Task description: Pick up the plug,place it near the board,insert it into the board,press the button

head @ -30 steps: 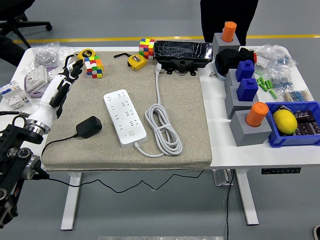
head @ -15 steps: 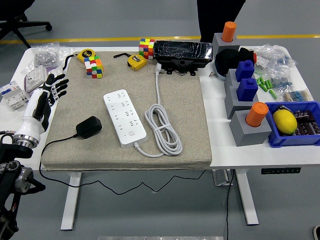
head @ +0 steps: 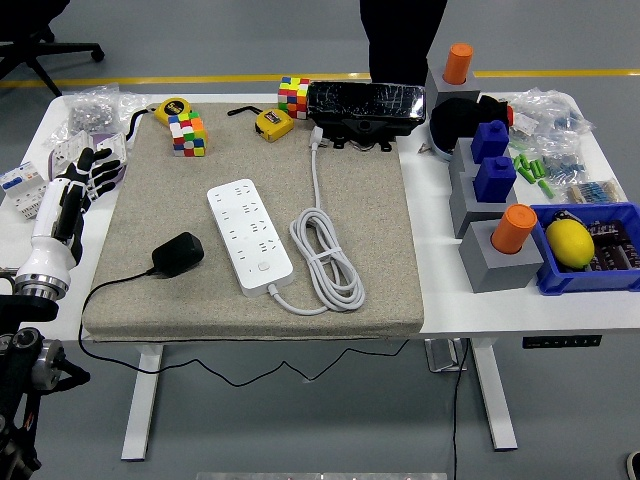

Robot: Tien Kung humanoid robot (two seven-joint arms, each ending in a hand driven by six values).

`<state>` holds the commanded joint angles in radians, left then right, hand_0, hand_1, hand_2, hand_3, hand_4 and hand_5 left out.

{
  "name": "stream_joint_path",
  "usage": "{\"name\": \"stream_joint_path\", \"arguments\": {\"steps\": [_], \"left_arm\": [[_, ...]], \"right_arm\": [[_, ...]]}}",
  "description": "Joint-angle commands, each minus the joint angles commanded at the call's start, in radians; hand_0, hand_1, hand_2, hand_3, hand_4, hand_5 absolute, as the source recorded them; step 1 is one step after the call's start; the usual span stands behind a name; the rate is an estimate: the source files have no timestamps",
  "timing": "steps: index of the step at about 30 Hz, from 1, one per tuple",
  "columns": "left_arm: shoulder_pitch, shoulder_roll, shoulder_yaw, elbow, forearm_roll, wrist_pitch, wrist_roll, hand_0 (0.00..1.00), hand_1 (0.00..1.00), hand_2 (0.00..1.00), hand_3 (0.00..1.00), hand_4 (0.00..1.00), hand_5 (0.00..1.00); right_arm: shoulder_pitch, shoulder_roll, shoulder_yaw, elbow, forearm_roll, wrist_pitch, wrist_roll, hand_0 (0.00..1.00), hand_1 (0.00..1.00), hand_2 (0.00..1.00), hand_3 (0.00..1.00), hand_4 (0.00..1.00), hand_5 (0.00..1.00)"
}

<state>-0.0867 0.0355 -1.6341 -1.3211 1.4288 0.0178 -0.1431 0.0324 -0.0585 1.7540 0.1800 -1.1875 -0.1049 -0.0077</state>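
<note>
the left hand (head: 88,170) hovers at the far left of the table (head: 500,305), over its white surface just off the left edge of the grey mat (head: 370,250). its fingers are spread and slack, holding nothing. the white forearm runs down from it to the black arm in the lower left corner. beside the hand lie bags and boxes of small parts (head: 60,150).

on the mat, near its left front, lies the black plug (head: 178,254), flat on its side, with its thin black cord running left and off the mat's edge. it is well apart from the hand. just to its right lies the white power board (head: 249,236), set at a slant, sockets facing up, with a button near its front end. the plug and the board are near but not touching. the board's thick white cable (head: 325,262) lies coiled to its right and runs up toward a black device (head: 365,108) at the back of the table.

along the back sit two colour cubes (head: 187,133) and two yellow tape measures (head: 272,122).

a person in dark clothing (head: 400,40) stands at the far side.

on the right of the table stand grey blocks with orange and blue pegs (head: 500,230), and a blue bin (head: 590,270) with a lemon (head: 571,243) in it.
</note>
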Motion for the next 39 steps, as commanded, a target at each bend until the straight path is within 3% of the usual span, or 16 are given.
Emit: {"name": "stream_joint_path", "arguments": {"steps": [11, 12, 23, 24, 35, 36, 39], "left_arm": [[0.002, -0.005, -0.005, -0.024, 0.028, 0.035, 0.013, 0.717, 0.719, 0.696, 0.750, 0.998, 0.877], [0.002, -0.005, -0.006, -0.025, 0.030, 0.037, 0.014, 0.702, 0.691, 0.679, 0.741, 0.998, 0.760], [0.001, -0.011, 0.001, -0.034, 0.053, 0.058, 0.027, 0.692, 0.685, 0.669, 0.733, 0.985, 0.701], [0.002, -0.011, 0.002, -0.034, 0.055, 0.058, 0.028, 0.698, 0.683, 0.665, 0.716, 0.937, 0.633], [-0.006, -0.012, -0.002, -0.041, 0.075, 0.060, 0.037, 0.691, 0.681, 0.664, 0.713, 0.940, 0.633], [-0.005, -0.013, -0.003, -0.041, 0.076, 0.060, 0.038, 0.687, 0.679, 0.660, 0.659, 0.922, 0.610], [0.000, -0.015, -0.004, -0.041, 0.077, 0.059, 0.038, 0.687, 0.679, 0.660, 0.659, 0.922, 0.610]], "right_arm": [[0.004, 0.003, -0.007, 0.000, 0.000, 0.000, -0.002, 0.816, 0.784, 0.769, 0.789, 0.998, 0.998], [0.005, 0.003, -0.007, 0.000, -0.002, 0.000, -0.004, 0.815, 0.784, 0.769, 0.790, 0.998, 0.998], [0.014, 0.003, -0.011, 0.000, -0.010, 0.000, -0.014, 0.817, 0.784, 0.769, 0.790, 0.998, 0.998], [0.014, 0.003, -0.012, 0.000, -0.010, 0.001, -0.016, 0.816, 0.781, 0.769, 0.789, 0.998, 0.998], [0.023, 0.001, -0.010, 0.000, -0.020, 0.000, -0.045, 0.807, 0.769, 0.752, 0.770, 0.998, 0.998], [0.023, 0.001, -0.008, 0.000, -0.021, 0.001, -0.046, 0.800, 0.758, 0.736, 0.749, 0.998, 0.998], [0.024, 0.000, -0.013, 0.000, -0.016, 0.002, -0.044, 0.800, 0.758, 0.736, 0.749, 0.998, 0.998]]}}
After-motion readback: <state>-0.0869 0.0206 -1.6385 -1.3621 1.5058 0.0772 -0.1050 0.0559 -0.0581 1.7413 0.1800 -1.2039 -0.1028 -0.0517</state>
